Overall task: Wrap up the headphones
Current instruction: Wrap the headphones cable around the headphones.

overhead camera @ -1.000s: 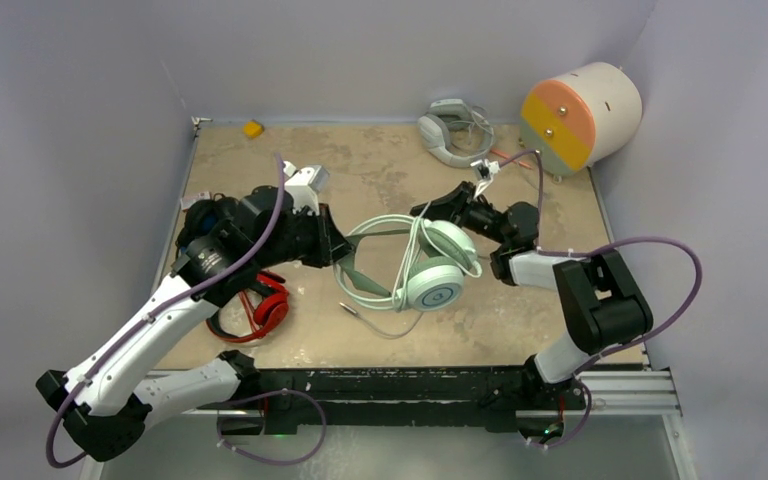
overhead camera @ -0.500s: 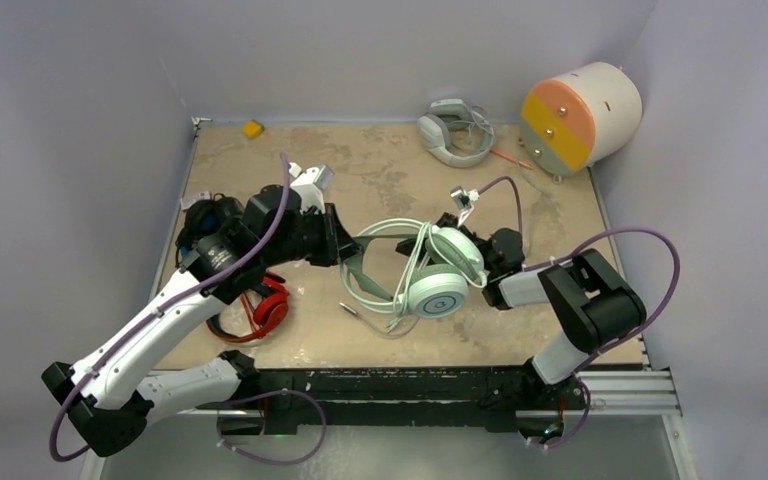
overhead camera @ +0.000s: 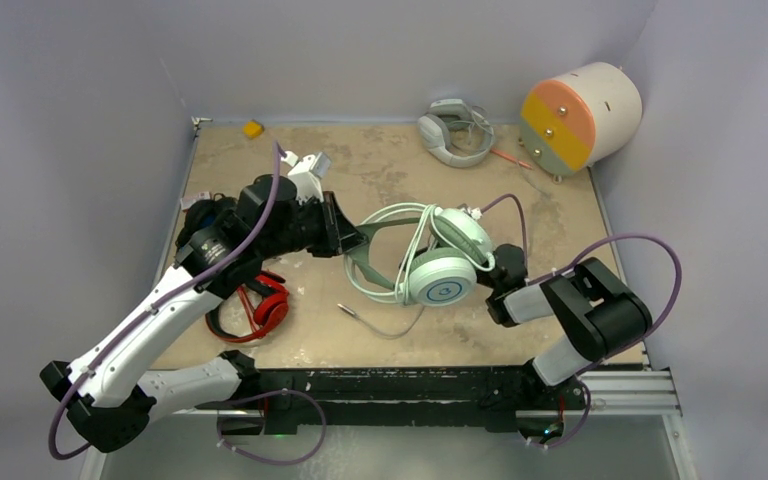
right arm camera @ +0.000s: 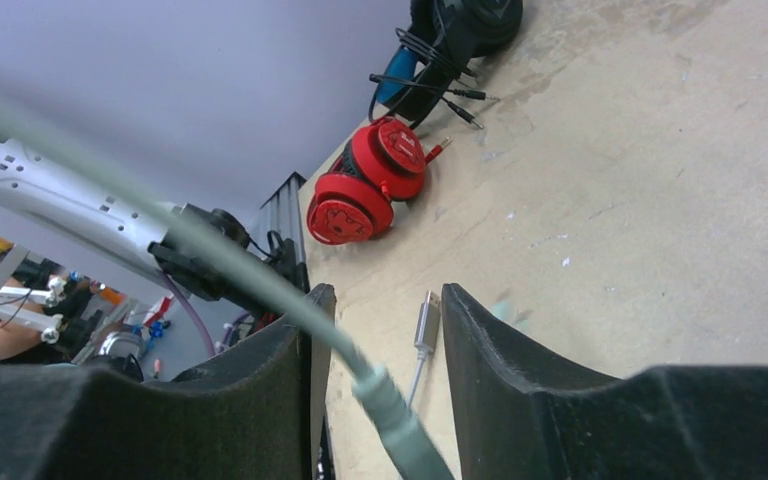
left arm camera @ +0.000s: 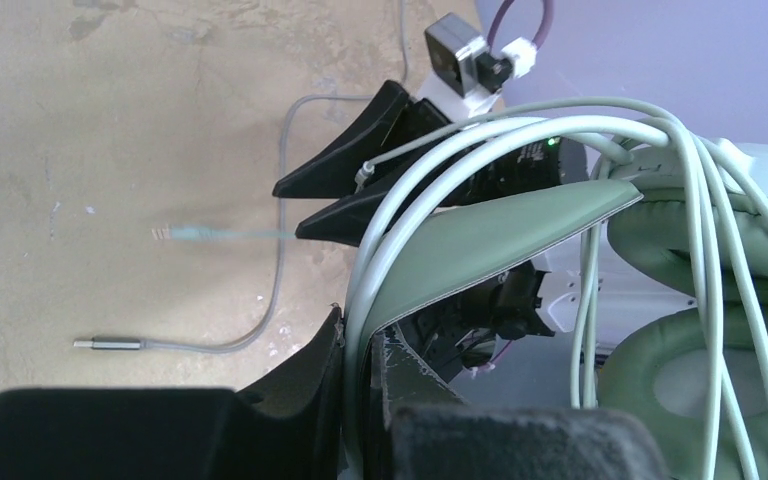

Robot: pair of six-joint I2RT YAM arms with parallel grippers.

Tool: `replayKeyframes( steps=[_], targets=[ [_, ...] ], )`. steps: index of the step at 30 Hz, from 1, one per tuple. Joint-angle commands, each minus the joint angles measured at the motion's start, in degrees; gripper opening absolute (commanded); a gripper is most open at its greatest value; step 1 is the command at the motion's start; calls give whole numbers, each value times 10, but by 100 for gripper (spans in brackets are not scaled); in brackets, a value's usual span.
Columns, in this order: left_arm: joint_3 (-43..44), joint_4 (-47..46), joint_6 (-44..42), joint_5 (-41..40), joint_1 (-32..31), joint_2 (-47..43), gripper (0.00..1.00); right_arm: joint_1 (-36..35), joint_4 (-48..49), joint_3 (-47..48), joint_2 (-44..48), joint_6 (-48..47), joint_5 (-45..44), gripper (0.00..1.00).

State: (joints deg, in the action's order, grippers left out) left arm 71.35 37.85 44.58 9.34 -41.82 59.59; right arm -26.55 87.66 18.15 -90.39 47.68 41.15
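Between pale lavender walls (overhead camera: pixel 80 100), blotchy tan tabletop (overhead camera: pixel 380 170) (mint headphones (overhead camera: pixel 440 275) mid-board).

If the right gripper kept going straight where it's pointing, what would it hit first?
The mint cable, crossing between the open fingers of the right gripper. Beyond it, the line seems to meet the table near the silver plug, the red headset farther off; depth is unclear.

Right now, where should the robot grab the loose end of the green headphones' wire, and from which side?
Grab the wire just behind its metal plug, coming in level from the right side with the right fingers across it. That end hangs in the air by the right gripper, so nothing blocks the way.
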Motion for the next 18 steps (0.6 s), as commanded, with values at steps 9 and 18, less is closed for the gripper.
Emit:
replayKeyframes(
  steps=[9,18],
  targets=[
    [71,-26,35,-2,-5,-6,0,-6,-2,-52,72,-49,-39,57],
    [89,-24,44,-5,-4,-4,0,-7,-51,-109,141,-82,-103,60]
  ],
)
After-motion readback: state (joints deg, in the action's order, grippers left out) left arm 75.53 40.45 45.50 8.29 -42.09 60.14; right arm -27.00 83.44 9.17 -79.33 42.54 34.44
